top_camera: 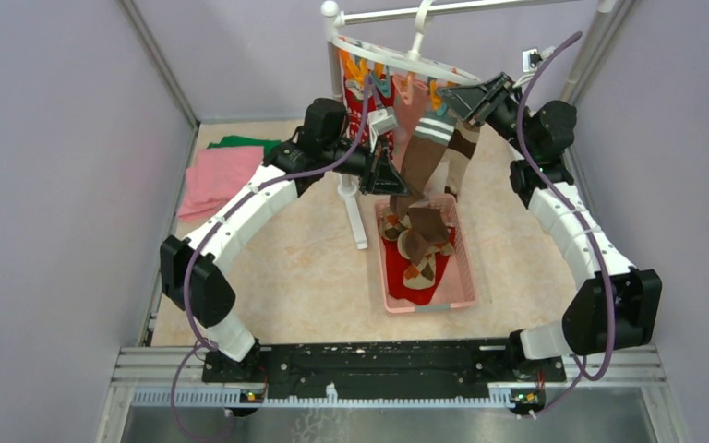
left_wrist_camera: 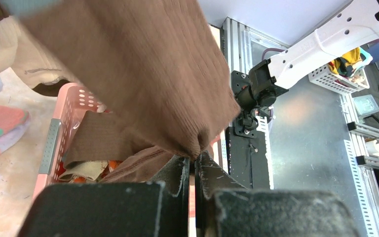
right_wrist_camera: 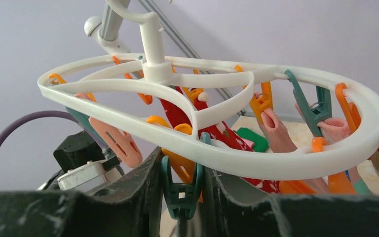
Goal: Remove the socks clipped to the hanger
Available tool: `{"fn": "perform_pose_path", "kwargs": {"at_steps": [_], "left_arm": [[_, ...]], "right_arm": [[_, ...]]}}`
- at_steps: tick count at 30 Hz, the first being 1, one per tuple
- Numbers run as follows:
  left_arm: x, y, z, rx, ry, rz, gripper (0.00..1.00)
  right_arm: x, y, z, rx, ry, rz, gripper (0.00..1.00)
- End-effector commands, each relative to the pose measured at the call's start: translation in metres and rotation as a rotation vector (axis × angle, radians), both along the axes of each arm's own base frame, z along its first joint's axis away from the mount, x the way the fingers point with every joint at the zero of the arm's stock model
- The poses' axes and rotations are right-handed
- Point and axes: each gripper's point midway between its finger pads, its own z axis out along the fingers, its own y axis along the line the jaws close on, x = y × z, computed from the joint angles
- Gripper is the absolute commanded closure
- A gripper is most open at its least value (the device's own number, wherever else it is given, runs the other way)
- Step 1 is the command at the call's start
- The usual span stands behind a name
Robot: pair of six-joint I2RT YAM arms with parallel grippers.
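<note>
The white oval hanger [top_camera: 397, 60] hangs from a rail at the back, with orange and teal pegs. My right gripper [top_camera: 450, 95] is shut on a teal peg [right_wrist_camera: 181, 190] under the ring [right_wrist_camera: 256, 163], squeezing its handles. A brown sock [top_camera: 422, 161] with a striped cuff hangs from that spot. My left gripper [top_camera: 395, 189] is shut on the sock's lower end [left_wrist_camera: 138, 69], pinching a fold between the fingertips [left_wrist_camera: 194, 160] above the basket. A red patterned sock [right_wrist_camera: 227, 136] and a pink sock [right_wrist_camera: 279, 131] hang clipped on the hanger.
A pink basket [top_camera: 466, 272] below the hanger holds red and argyle socks; its rim shows in the left wrist view [left_wrist_camera: 59, 133]. The metal rail stand's post and white foot [top_camera: 358, 226] stand just left of it. Folded pink [top_camera: 214, 180] and green [top_camera: 245, 143] cloths lie far left.
</note>
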Motion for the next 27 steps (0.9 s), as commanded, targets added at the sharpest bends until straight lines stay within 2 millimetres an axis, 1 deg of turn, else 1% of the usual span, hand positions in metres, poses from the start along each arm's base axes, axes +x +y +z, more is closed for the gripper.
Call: {"fn": "perform_pose_path", "kwargs": {"at_steps": [1, 3, 6, 7, 10, 11, 12, 14, 16, 17, 18, 20, 21, 23, 24, 25, 26, 27], "left_arm": [[-0.013, 0.005, 0.022, -0.043, -0.045, -0.025, 1.00], [-0.012, 0.005, 0.020, -0.040, -0.048, -0.018, 1.00], [-0.007, 0.005, 0.012, -0.028, -0.047, 0.003, 1.00], [-0.006, 0.004, 0.007, -0.024, -0.041, 0.005, 1.00], [-0.009, -0.001, -0.013, -0.008, -0.004, -0.008, 1.00], [-0.010, -0.003, -0.020, 0.003, 0.006, -0.014, 1.00], [-0.012, -0.006, -0.027, 0.014, 0.013, -0.022, 1.00], [-0.012, -0.012, -0.038, 0.031, 0.017, -0.031, 1.00], [-0.009, -0.017, -0.047, 0.045, 0.016, -0.033, 1.00], [-0.007, -0.019, -0.049, 0.049, 0.015, -0.033, 1.00], [-0.005, -0.020, -0.052, 0.053, 0.016, -0.030, 1.00], [-0.002, -0.024, -0.055, 0.057, -0.011, -0.036, 1.00], [0.000, -0.026, -0.057, 0.058, -0.022, -0.037, 0.98], [0.000, -0.030, -0.062, 0.069, -0.038, -0.042, 0.91], [-0.001, -0.031, -0.064, 0.076, -0.044, -0.047, 0.80], [-0.002, -0.032, -0.067, 0.083, -0.046, -0.052, 0.58], [-0.003, -0.032, -0.068, 0.091, -0.048, -0.053, 0.42], [-0.003, -0.031, -0.069, 0.097, -0.051, -0.051, 0.30]], "right_arm": [[-0.009, -0.004, 0.038, 0.020, -0.100, -0.001, 0.78], [-0.008, -0.006, 0.038, 0.009, -0.096, -0.021, 0.87], [-0.008, -0.009, 0.039, -0.006, -0.092, -0.053, 0.98], [-0.008, -0.010, 0.039, -0.012, -0.094, -0.060, 1.00], [-0.008, -0.010, 0.038, -0.024, -0.088, -0.058, 1.00], [-0.008, -0.009, 0.037, -0.031, -0.082, -0.052, 0.97], [-0.008, -0.008, 0.035, -0.037, -0.075, -0.044, 0.90], [-0.009, -0.006, 0.027, -0.057, -0.052, -0.035, 0.68], [-0.014, -0.009, 0.019, -0.096, -0.049, -0.057, 0.51], [-0.014, -0.012, 0.009, -0.120, -0.033, -0.076, 0.45], [-0.019, -0.016, 0.006, -0.143, -0.035, -0.102, 0.40], [-0.025, -0.024, -0.014, -0.205, -0.010, -0.152, 0.31], [-0.027, -0.030, -0.023, -0.244, -0.002, -0.185, 0.28], [-0.028, -0.045, -0.048, -0.322, 0.028, -0.265, 0.25], [-0.027, -0.054, -0.062, -0.357, 0.044, -0.308, 0.23], [-0.026, -0.063, -0.074, -0.388, 0.055, -0.351, 0.22], [-0.025, -0.072, -0.083, -0.415, 0.052, -0.388, 0.21], [-0.023, -0.081, -0.091, -0.440, 0.050, -0.428, 0.20]]}}
